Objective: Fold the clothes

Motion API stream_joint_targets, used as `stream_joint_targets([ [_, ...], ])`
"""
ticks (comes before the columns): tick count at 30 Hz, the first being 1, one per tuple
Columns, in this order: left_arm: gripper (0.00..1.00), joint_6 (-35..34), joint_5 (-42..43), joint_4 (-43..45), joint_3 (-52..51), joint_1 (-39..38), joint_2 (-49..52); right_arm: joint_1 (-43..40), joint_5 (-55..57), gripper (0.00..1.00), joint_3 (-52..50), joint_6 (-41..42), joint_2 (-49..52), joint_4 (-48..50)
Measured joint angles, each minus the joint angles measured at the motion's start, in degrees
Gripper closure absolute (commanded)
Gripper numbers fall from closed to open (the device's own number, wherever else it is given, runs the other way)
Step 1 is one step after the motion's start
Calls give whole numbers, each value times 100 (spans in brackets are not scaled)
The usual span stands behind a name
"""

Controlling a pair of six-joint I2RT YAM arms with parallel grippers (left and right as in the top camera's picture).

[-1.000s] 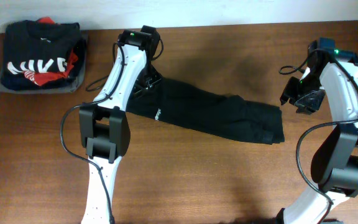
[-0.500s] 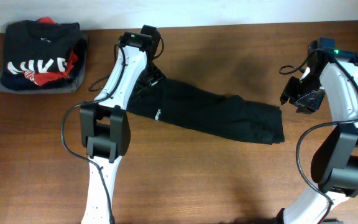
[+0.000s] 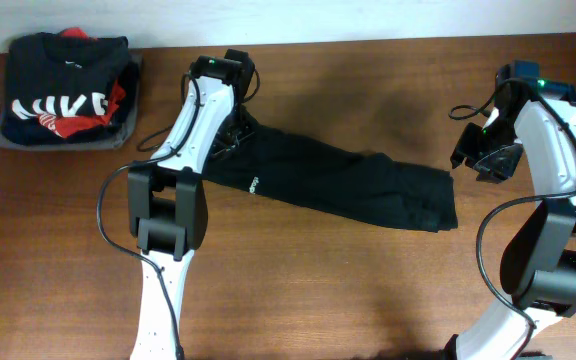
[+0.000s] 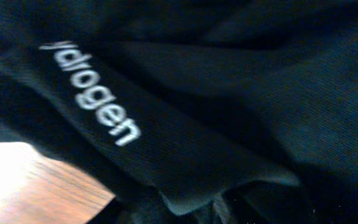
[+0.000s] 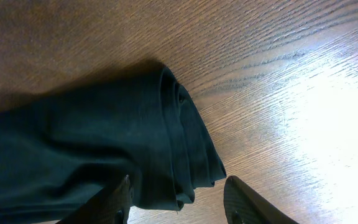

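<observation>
The clothes (image 3: 348,185) are one black garment lying as a long folded strip slanting across the table, with a tiny white logo (image 3: 252,183). My left gripper (image 3: 234,132) is down on its left end. In the left wrist view black fabric (image 4: 229,93) with white lettering (image 4: 95,93) fills the picture, and my fingers do not show. My right gripper (image 3: 480,160) hovers at the strip's right end. It stands open (image 5: 179,186), and the bunched end of the garment (image 5: 185,149) lies below its fingers (image 5: 247,202).
A stack of folded clothes (image 3: 63,90) sits at the back left corner: a black top with white letters and red print on a grey garment. Brown wooden table (image 3: 368,290) surrounds the strip. A pale wall runs along the back edge.
My left wrist has edged slightly down at the garment's left end, and the fabric there has shifted a little. The right arm has not moved.
</observation>
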Motion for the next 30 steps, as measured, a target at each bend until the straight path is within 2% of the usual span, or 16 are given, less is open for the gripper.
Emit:
stream_joint_targets([
  [17, 65, 647, -1193, -402, 0, 195, -11, 0, 0, 47, -15, -4, 0, 0],
  [20, 32, 688, -1539, -444, -11, 214, -94, 0, 0, 47, -70, 0, 0, -2],
  [23, 13, 734, -1797, -446, -11, 232, -299, 0, -2, 48, -81, -4, 0, 0],
  [24, 13, 721, -1853, -446, -11, 236, -382, 0, -2, 48, -81, -4, 0, 0],
  [25, 7, 741, -1897, -446, -11, 240, -463, 0, -24, 48, -81, 0, 0, 0],
  [30, 5, 970, -1950, -356, -11, 240, -855, 17, -245, 48, -81, -37, 0, -2],
])
